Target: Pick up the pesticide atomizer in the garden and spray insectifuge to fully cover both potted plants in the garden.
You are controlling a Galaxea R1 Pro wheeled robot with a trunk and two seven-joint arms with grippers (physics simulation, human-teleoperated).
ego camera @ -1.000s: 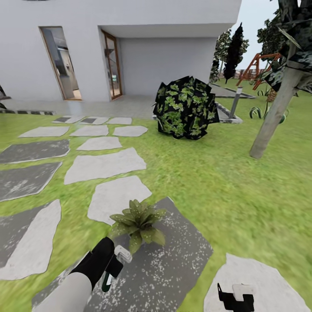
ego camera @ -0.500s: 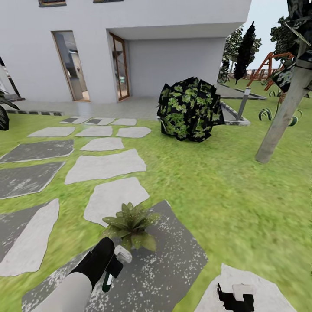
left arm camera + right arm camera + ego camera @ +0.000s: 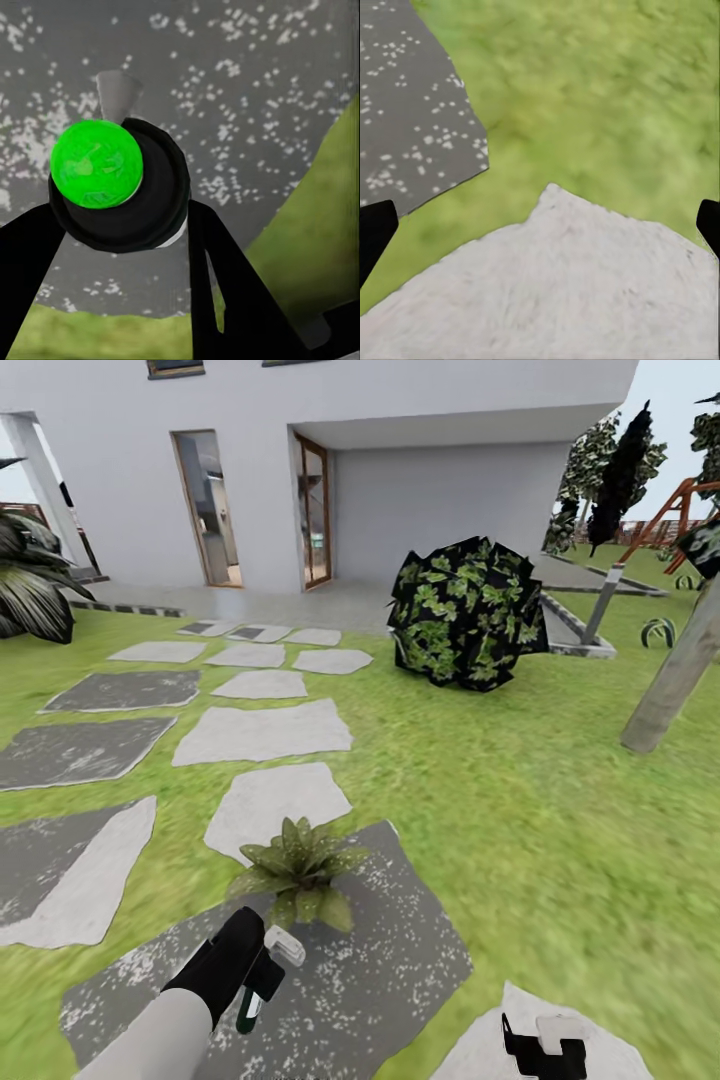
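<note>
**View swung left; atomizer held beside one plant**

The whole head view had shifted since a second earlier: house (image 3: pixel 330 470), shrub (image 3: pixel 468 612) and tree trunk (image 3: pixel 672 682) all sat further right, and a spiky dark plant (image 3: pixel 30 585) had come in at the far left. That was camera motion; the arms kept their places in the frame.

The lawn (image 3: pixel 520 810) spread to the right of pale and dark stepping stones (image 3: pixel 262 732). One potted plant (image 3: pixel 296 868) stood at the near edge of a pale stone, against the speckled dark slab (image 3: pixel 370 980).

The left arm reached forward and low over that slab, sleeve white, wrist black. The left gripper (image 3: pixel 255 972) was clamped on the atomizer (image 3: pixel 268 965), the bottle hanging below it. In the left wrist view the bottle (image 3: pixel 112 184) showed end-on with its green mark, a dark finger (image 3: pixel 225 292) beside it.

The right gripper (image 3: pixel 545 1045) hung low over a pale stone, its fingertips (image 3: pixel 375 232) spread wide, holding nothing.
</note>
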